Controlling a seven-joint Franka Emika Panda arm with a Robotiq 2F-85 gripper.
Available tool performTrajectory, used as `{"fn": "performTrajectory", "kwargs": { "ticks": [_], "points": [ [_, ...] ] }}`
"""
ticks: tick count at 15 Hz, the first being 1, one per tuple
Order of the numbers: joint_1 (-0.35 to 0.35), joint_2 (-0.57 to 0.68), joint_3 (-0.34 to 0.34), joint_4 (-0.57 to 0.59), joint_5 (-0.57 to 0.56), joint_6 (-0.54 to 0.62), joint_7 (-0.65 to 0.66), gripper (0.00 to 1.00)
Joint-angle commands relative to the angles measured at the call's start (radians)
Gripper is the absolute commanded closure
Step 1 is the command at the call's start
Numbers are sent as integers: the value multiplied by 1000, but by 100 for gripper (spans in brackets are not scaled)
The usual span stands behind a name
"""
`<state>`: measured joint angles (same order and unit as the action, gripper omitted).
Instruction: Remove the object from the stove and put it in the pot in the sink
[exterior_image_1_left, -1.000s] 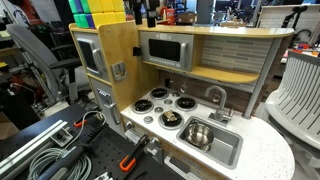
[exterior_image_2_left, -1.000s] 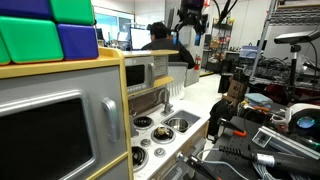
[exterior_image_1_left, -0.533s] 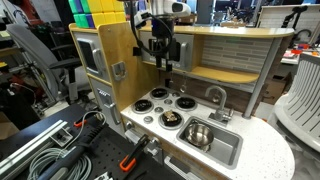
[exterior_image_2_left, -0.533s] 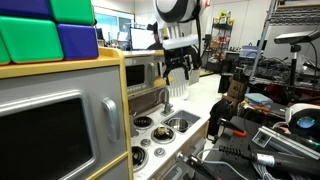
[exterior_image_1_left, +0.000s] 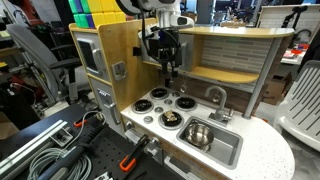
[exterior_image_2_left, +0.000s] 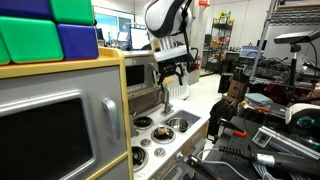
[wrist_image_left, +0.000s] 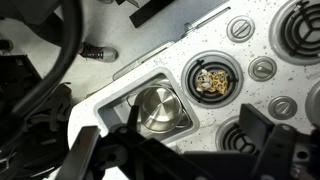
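Note:
The brownish-tan lumpy object (exterior_image_1_left: 170, 119) lies on the front burner of the white stove (exterior_image_1_left: 166, 106), next to the sink; the wrist view shows it too (wrist_image_left: 212, 80). The shiny steel pot (exterior_image_1_left: 198, 133) stands in the grey sink (exterior_image_1_left: 228, 151). In the wrist view the pot (wrist_image_left: 160, 108) sits in the sink (wrist_image_left: 122, 95), beside the stove (wrist_image_left: 250, 96). My gripper (exterior_image_1_left: 168, 71) hangs well above the back burners, open and empty. It also shows in an exterior view (exterior_image_2_left: 173, 86). Its dark fingers frame the bottom of the wrist view (wrist_image_left: 185, 150).
A curved chrome faucet (exterior_image_1_left: 215, 95) stands behind the sink. A toy microwave (exterior_image_1_left: 165, 50) and a shelf sit close behind my gripper, with a wooden cabinet wall (exterior_image_1_left: 112, 60) beside the stove. Cables and a clamp (exterior_image_1_left: 130, 160) lie in front of the counter.
My arm has come down from the top of the picture and now hangs lower over the stove. The object and the pot have not moved.

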<state>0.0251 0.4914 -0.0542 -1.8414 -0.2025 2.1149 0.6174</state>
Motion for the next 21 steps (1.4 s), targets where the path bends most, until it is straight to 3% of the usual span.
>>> {"fn": "performTrajectory", "kwargs": {
  "ticks": [1, 6, 10, 13, 21],
  "points": [
    [5, 13, -7, -51, 72, 130, -17, 0],
    [39, 120, -57, -142, 70, 503, 14, 0],
    [84, 244, -122, -131, 99, 709, 7, 0],
    [98, 309, -126, -108, 160, 756, -11, 0],
    [138, 411, -126, -36, 257, 721, -9, 0]
  ]
}}
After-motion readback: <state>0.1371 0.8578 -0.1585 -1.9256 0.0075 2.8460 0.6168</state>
